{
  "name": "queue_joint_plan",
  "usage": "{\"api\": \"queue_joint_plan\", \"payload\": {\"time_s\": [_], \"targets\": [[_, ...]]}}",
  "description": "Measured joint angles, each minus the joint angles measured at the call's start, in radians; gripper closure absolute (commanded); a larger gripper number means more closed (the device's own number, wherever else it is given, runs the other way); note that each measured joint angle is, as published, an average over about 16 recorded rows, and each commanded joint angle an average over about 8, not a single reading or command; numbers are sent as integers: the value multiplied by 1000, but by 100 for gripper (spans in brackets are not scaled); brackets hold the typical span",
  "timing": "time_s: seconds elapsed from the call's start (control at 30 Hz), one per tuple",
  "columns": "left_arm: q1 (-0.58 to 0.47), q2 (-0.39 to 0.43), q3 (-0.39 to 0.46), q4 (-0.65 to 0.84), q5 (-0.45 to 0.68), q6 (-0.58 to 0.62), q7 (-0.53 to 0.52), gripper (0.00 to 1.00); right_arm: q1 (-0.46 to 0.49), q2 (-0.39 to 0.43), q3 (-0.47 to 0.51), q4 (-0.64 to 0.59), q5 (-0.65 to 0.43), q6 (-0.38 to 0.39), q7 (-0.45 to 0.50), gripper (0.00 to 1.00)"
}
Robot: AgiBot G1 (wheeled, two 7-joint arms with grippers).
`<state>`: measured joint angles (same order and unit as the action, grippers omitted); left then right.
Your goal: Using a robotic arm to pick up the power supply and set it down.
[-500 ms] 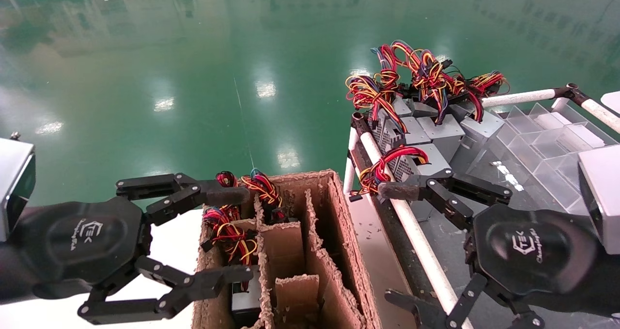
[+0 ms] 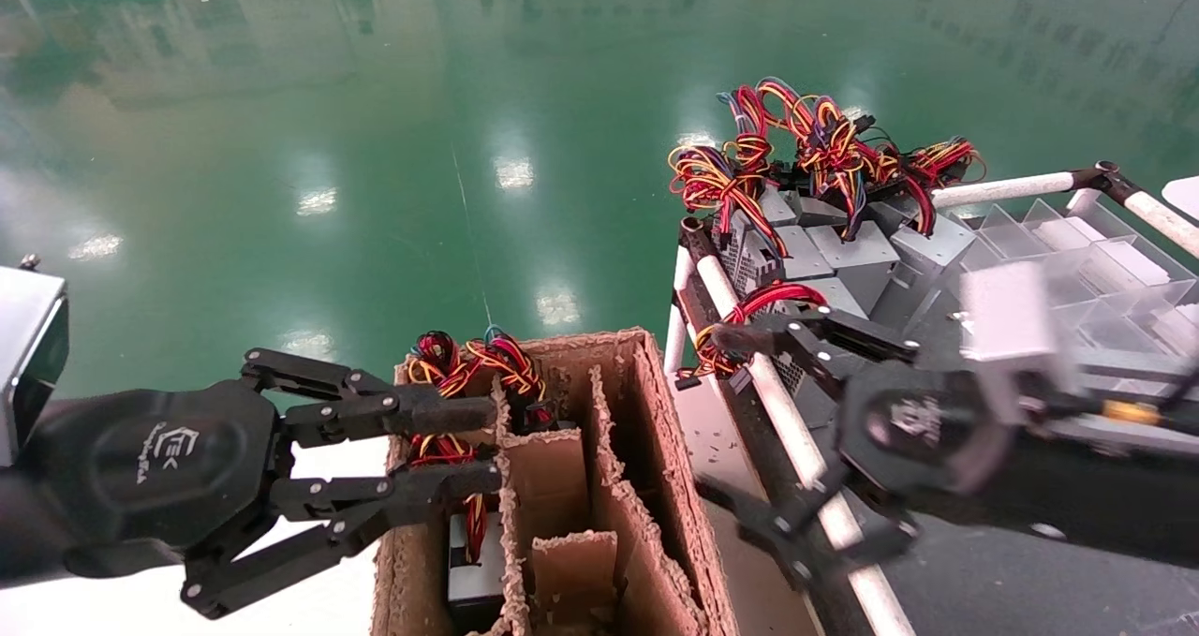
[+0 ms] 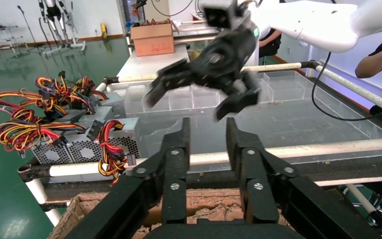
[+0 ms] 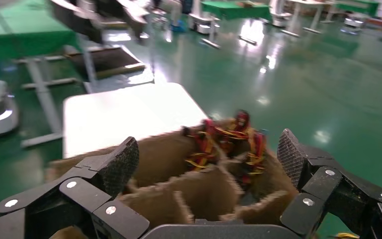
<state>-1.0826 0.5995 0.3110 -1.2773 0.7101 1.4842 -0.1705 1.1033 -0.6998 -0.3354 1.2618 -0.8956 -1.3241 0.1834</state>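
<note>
Several grey power supplies with red, yellow and black wire bundles lie heaped at the far left corner of the right-hand table; they also show in the left wrist view. Another power supply stands in the left slot of a cardboard box, its wires sticking out on top. My left gripper hovers over that slot. It is open by a narrow gap, and nothing lies between its fingers. My right gripper hangs wide open and empty beside the table's pipe rail, facing the box.
A white pipe rail edges the right table. Clear plastic divider trays stand to the right of the heap. Torn cardboard dividers split the box into slots. A white tabletop lies under my left gripper. Shiny green floor lies beyond.
My left gripper's fingers have drawn much closer together over the box's left slot. My right gripper has swung left toward the box, still wide open.
</note>
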Motion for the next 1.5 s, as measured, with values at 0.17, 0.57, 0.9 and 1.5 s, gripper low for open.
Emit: {"api": "queue_joint_plan", "payload": {"time_s": [0.17, 0.57, 0.9, 1.5], "targets": [[0, 0, 0, 0, 0, 0, 0, 100, 27, -67, -31, -30, -82, 91, -2, 0], [0, 0, 0, 1, 0, 0, 0, 54, 75, -169, -71, -103, -168, 194, 6, 0], [0, 0, 1, 1, 0, 0, 1, 0, 143, -269, -132, -207, -251, 239, 39, 0], [-1, 0, 1, 1, 0, 0, 1, 0, 390, -596, -282, -751, -406, 227, -5, 47]]}}
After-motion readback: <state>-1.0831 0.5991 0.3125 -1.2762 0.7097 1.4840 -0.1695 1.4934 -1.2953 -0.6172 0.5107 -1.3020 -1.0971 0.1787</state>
